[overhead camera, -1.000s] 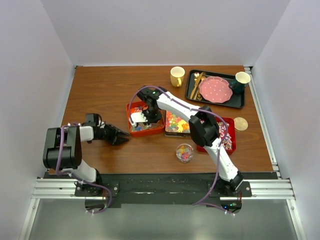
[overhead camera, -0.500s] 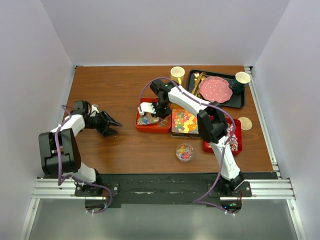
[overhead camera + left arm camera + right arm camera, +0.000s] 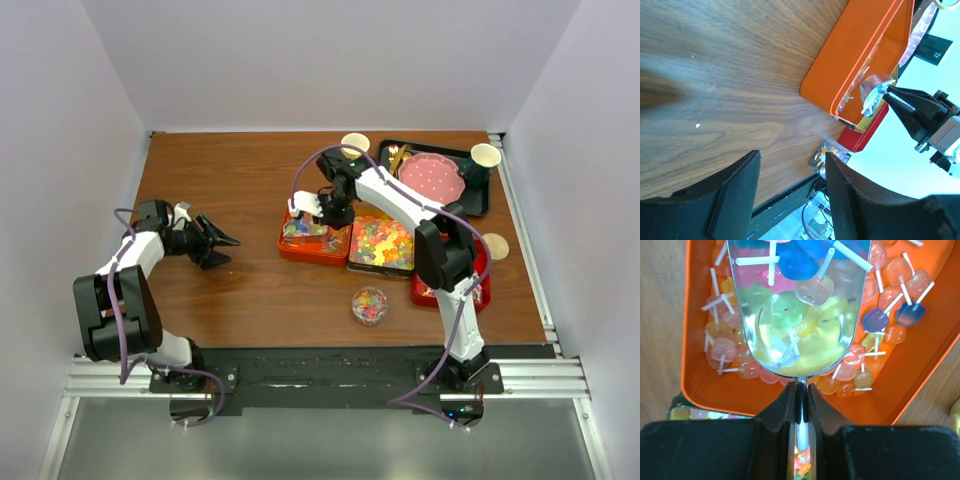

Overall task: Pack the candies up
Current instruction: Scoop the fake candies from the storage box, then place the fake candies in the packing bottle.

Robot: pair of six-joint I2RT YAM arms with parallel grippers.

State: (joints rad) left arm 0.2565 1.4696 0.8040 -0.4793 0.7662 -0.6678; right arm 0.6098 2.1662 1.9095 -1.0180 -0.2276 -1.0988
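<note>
Some of the candies (image 3: 785,310) are lying in a shiny scoop (image 3: 742,335). They are little see-through sweets on white sticks, yellow, green, pink and blue. The scoop is hanging just over an orange tray (image 3: 700,390), and many more of the same sweets are lying in that tray. The right gripper (image 3: 801,392) is holding the scoop, with its two fingers squeezing tight on the thin handle.

The orange tray is sitting near the middle of the table (image 3: 220,180). Touching its right side, a second tray (image 3: 352,262) is holding red, yellow and green gummies (image 3: 382,240). A red tray (image 3: 420,297) is lying further right, partly hiding under the right arm. A little cup (image 3: 369,305) of mixed sweets is standing closer to the near edge, in front of the gummies.

The left gripper (image 3: 224,250) is hanging over bare wood near the left edge, well apart from the trays. Its fingers are standing apart and holding nothing.

In the far right corner, a black tray (image 3: 478,205) is carrying a pink dotted plate (image 3: 432,178). A yellow cup (image 3: 354,143) is standing just left of it, by the far edge.
</note>
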